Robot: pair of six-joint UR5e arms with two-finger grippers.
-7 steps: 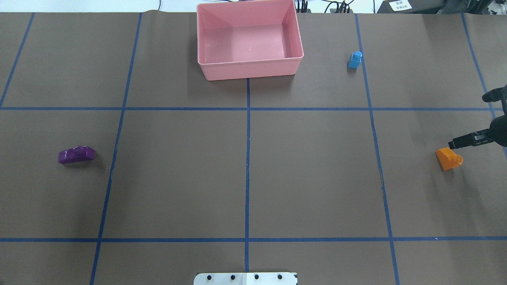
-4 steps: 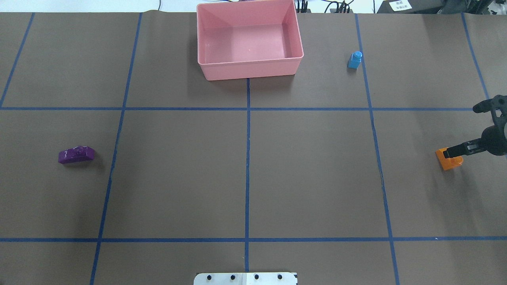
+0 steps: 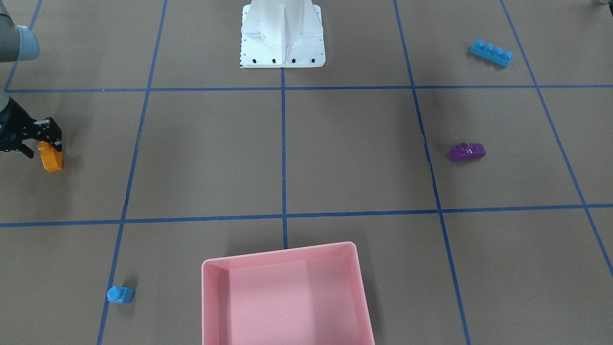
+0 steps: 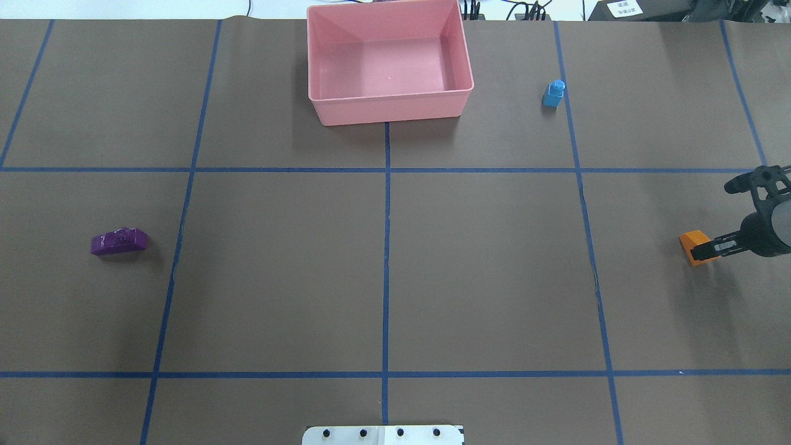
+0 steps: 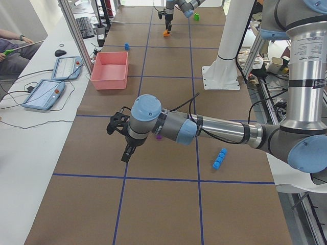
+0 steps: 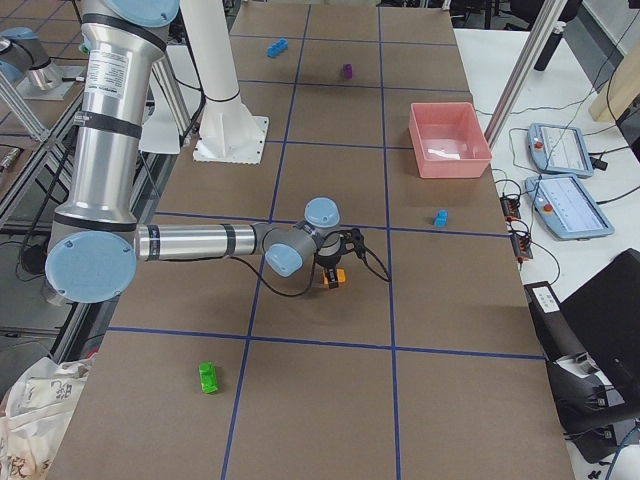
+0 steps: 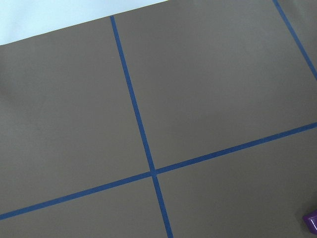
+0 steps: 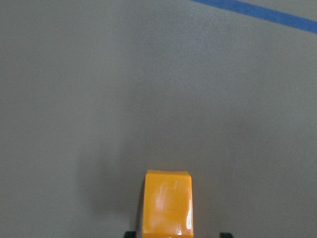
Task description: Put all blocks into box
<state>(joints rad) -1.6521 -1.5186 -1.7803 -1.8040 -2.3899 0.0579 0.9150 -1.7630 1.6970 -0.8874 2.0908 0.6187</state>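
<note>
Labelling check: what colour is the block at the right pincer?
Orange block, clearest in right wrist view.

Place: I'd call this a robotics lab.
Work area: brown-covered surface (image 4: 494, 278) marked with a blue tape grid (image 4: 386, 247).
Controls: I see teach pendants (image 5: 43, 94), keyboard (image 5: 83, 26), mouse (image 5: 60, 52) alongside.
Frame: aluminium posts (image 5: 76, 38).

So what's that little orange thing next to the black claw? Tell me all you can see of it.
The orange block is a small, glossy plastic toy brick with one round stud and a sloped face. It lies on the brown table, far from the pink box. The right gripper is open around it, a gap on each side in the wrist view.
</note>
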